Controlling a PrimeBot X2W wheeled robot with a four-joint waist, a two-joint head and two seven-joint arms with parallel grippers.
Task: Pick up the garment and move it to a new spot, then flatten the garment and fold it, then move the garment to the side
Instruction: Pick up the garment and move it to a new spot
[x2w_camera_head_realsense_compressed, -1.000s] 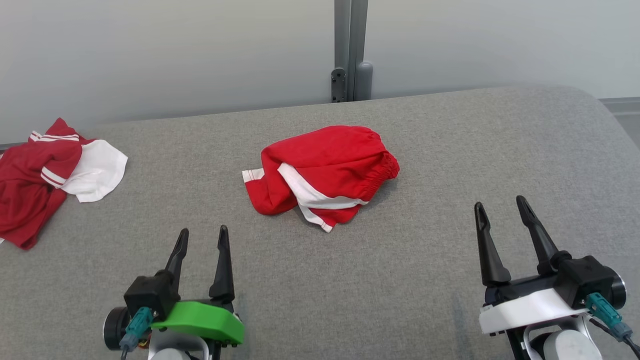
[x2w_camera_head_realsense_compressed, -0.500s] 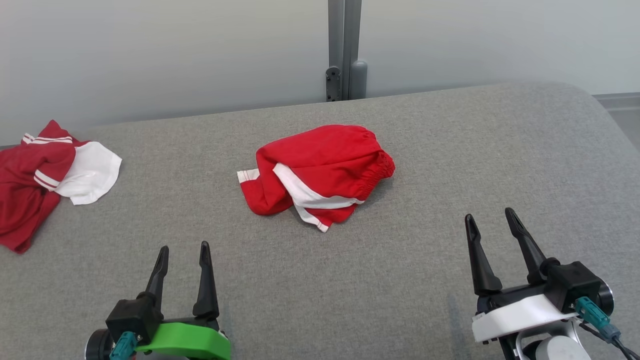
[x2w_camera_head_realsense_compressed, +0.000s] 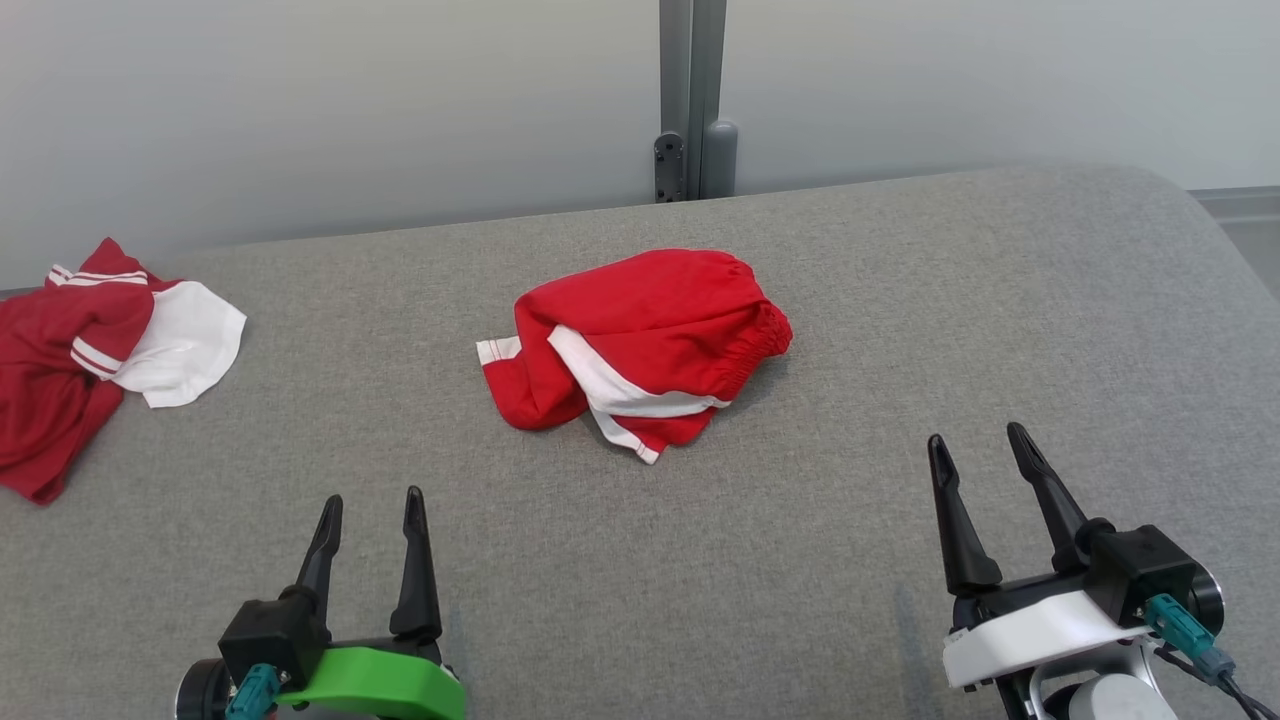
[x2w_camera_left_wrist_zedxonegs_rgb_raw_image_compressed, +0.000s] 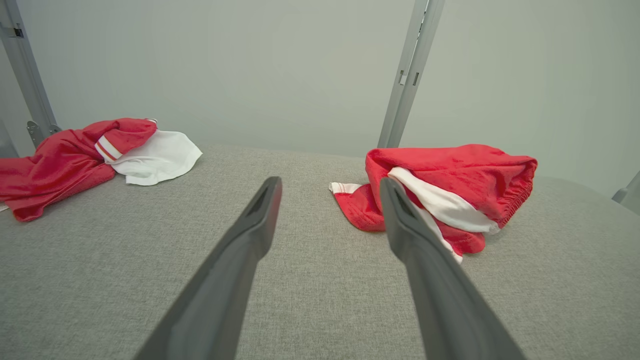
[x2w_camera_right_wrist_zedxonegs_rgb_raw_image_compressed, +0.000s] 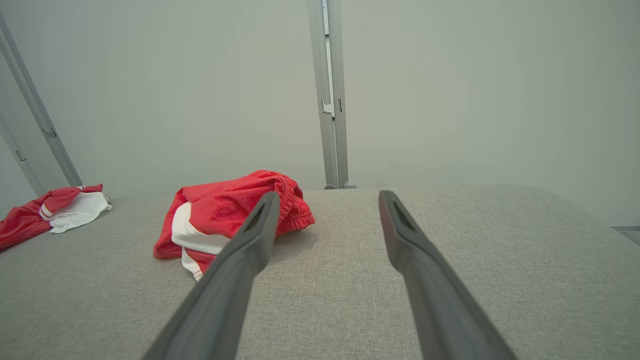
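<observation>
A crumpled red garment (x2w_camera_head_realsense_compressed: 650, 340) with white stripes and an elastic waistband lies in a heap at the middle of the grey padded table (x2w_camera_head_realsense_compressed: 860, 300). It also lies ahead and right of the fingers in the left wrist view (x2w_camera_left_wrist_zedxonegs_rgb_raw_image_compressed: 450, 185), and ahead and left in the right wrist view (x2w_camera_right_wrist_zedxonegs_rgb_raw_image_compressed: 225, 210). My left gripper (x2w_camera_head_realsense_compressed: 372, 500) hovers open near the front left, well short of the garment. At the front right my right gripper (x2w_camera_head_realsense_compressed: 980, 440) is open too, nothing between its fingers.
A second red and white garment (x2w_camera_head_realsense_compressed: 90, 340) lies bunched at the table's far left edge. A grey metal post (x2w_camera_head_realsense_compressed: 690, 100) stands behind the table against the pale wall. The table's right corner curves away at the far right.
Both grippers have drawn back toward the front edge, the left one more than the right. The view shifted slightly. The garment lies where it was.
</observation>
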